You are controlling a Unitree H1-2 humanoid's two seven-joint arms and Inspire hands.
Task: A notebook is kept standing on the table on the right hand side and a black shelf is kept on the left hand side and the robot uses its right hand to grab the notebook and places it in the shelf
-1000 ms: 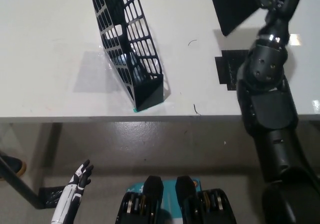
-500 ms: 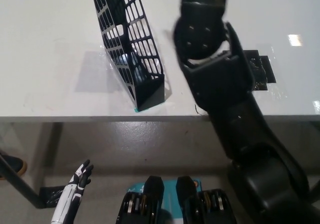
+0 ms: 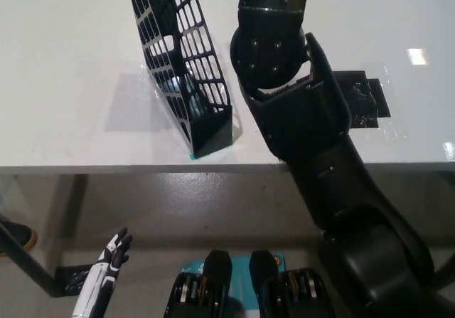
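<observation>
I see my right arm (image 3: 313, 140) reaching up over the table (image 3: 64, 62), just right of the black shelf (image 3: 186, 69). Its hand is out of frame, so its grip and the notebook are unseen. My left hand (image 3: 112, 255) rests low, fingers spread, holding nothing.
</observation>
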